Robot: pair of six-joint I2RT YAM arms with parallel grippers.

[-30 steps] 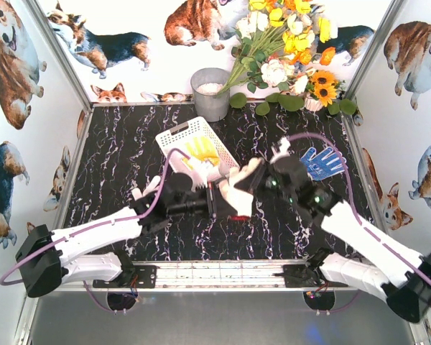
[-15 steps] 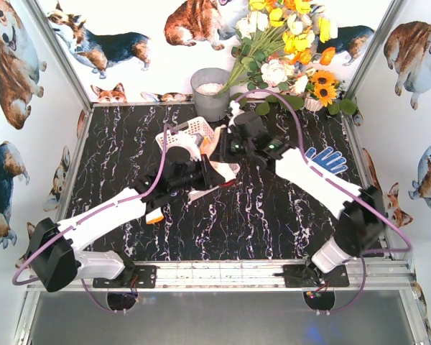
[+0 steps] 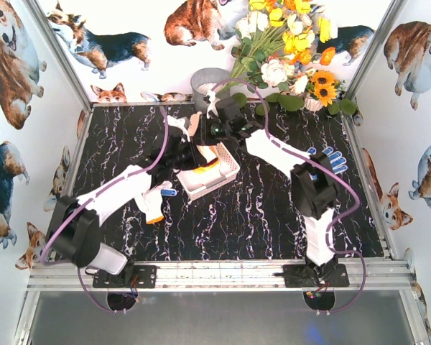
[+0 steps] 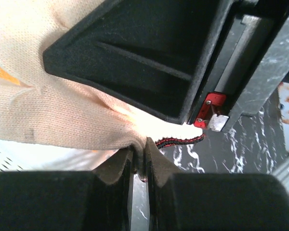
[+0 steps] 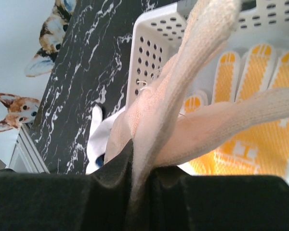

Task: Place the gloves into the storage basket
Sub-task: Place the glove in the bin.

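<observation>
A white knit glove [image 4: 62, 110] with red-and-black cuff trim [image 4: 180, 140] hangs over the white lattice storage basket [image 3: 224, 180]. Both grippers grip it. My left gripper [image 4: 139, 150] is shut on a fold near the cuff, and my right gripper [image 5: 142, 166] is shut on the glove's fingers [image 5: 183, 96]. In the top view the left gripper [image 3: 194, 149] and right gripper [image 3: 213, 134] meet above the basket's far end. An orange-palmed glove [image 5: 260, 139] lies inside the basket [image 5: 154, 53]. A blue-dotted glove [image 3: 329, 159] lies on the table to the right, partly behind the right arm.
Another white glove [image 3: 155, 205] lies on the black marbled table beside the left forearm. A grey round bucket [image 3: 201, 77] stands just beyond the basket, with a bunch of artificial flowers [image 3: 287, 50] at the back right. Corgi-print walls close in three sides.
Both grippers have carried the white glove from the near middle of the table away and to the left, to above the basket. Both arms are now stretched out far.
</observation>
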